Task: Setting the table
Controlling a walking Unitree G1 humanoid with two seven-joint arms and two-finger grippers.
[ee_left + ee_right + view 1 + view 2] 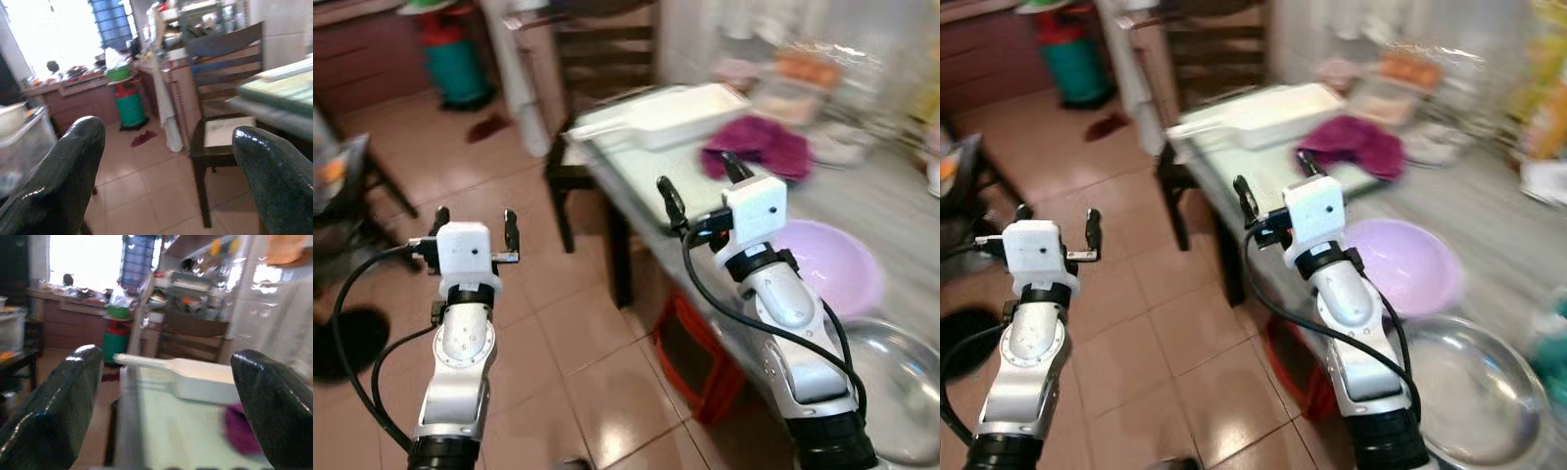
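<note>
Tiled floor lies under the left gripper (475, 227), fingers apart and empty. Over the table (891, 220) edge, the right gripper (701, 186) is spread wide, a white tray (671, 113) at its 12 o'clock and a purple bowl (837, 264) at 4 o'clock.

Glossy terracotta floor tiles (578, 343), catching window light. Soft magenta cloth (759, 145), crumpled and matt. Translucent lilac plastic bowl (832, 264) beside a shiny steel mixing bowl (901, 392). Smooth white plastic tray (661, 116) on a pale green glassy worktop (636, 181). Dark stained wooden chair (220, 98). Polished black gripper fingers (63, 181).
</note>
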